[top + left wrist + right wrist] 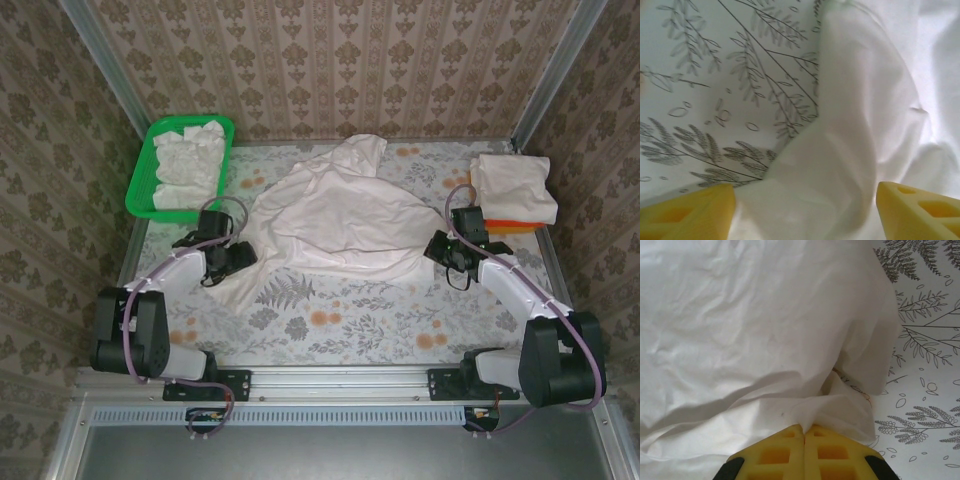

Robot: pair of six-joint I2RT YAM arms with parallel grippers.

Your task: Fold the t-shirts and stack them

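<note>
From where I stand the two arms rise from the near edge of the desk (340, 325), which wears a cover printed with ferns and orange flowers. The left arm (185, 265) reaches in toward the middle, and its yellow left fingers (685, 212) stand wide apart. The shirt's near-left edge runs down between them, loose and not pinched, with bare fern print just beside it. The right arm (505, 280) comes in from the other side. Its right fingers (785, 455) are pressed tight together on a gathered bunch of the shirt's right edge, and the cloth puckers and folds away from their tips. The shirt (335, 215) itself is off-white and rumpled. It lies spread across the middle of the desk between the two arms, and one part of it runs up toward the far edge. I cannot tell from here which part of it is a sleeve or a collar. Farther back, at the far right corner, a folded shirt (513, 185), also off-white, sits on top of an orange tray (508, 223), of which a strip shows along the near side. At the far left corner sits a green basket (140, 185), well apart from the spread shirt, with crumpled white cloth (190, 160) heaped inside it.
</note>
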